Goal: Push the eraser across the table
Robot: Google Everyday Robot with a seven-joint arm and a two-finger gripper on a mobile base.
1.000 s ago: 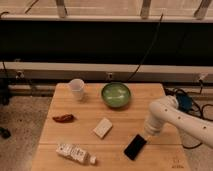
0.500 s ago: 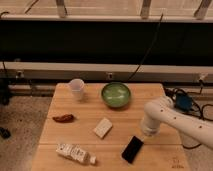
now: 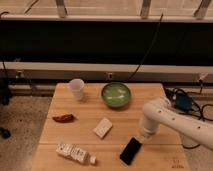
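Eraser (image 3: 131, 150) lies flat on the table (image 3: 165, 155), near the front edge, right of centre, tilted on a diagonal. Your gripper (image 3: 142, 138) points down at the eraser's upper right corner, touching or just beside it. You also have a cream block (image 3: 102, 128) left of the eraser, a white bottle (image 3: 74, 153) lying front left, a green bowl (image 3: 116, 94) and a white cup (image 3: 77, 89) at the back, and a reddish item (image 3: 63, 118) at the left edge.
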